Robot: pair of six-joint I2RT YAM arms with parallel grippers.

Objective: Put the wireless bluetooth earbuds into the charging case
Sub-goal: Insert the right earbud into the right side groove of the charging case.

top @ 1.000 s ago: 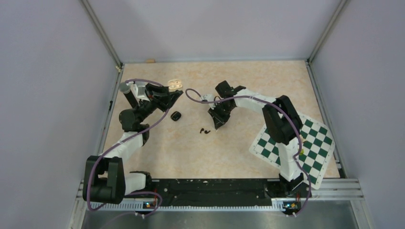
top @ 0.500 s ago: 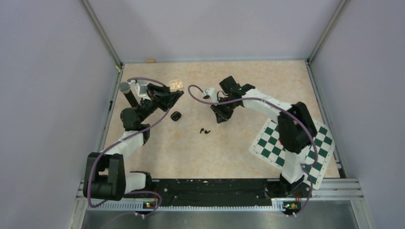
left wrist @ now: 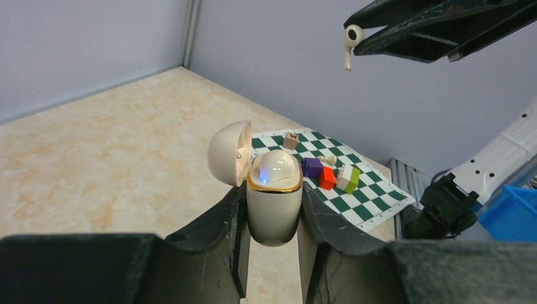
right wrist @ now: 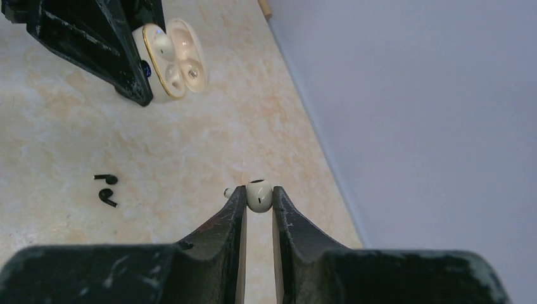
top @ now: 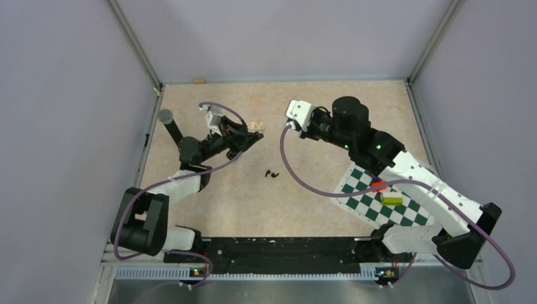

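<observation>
Left gripper (left wrist: 272,212) clamping open cream case (left wrist: 273,180), right gripper (right wrist: 258,201) pinching white earbud (right wrist: 259,192), stem half hidden, black buds (right wrist: 106,189) lower left.

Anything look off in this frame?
Two black earbuds lie loose on the table, a black case partly in view under the left gripper. The left gripper holds an open cream case; the right gripper pinches a white earbud. The checkered mat sits skewed.

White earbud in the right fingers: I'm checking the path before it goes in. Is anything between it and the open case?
Nothing visible does. Only open air separates the earbud from the case, which the left fingers hold with its lid swung aside. The black buds lie aside on the table.
</observation>
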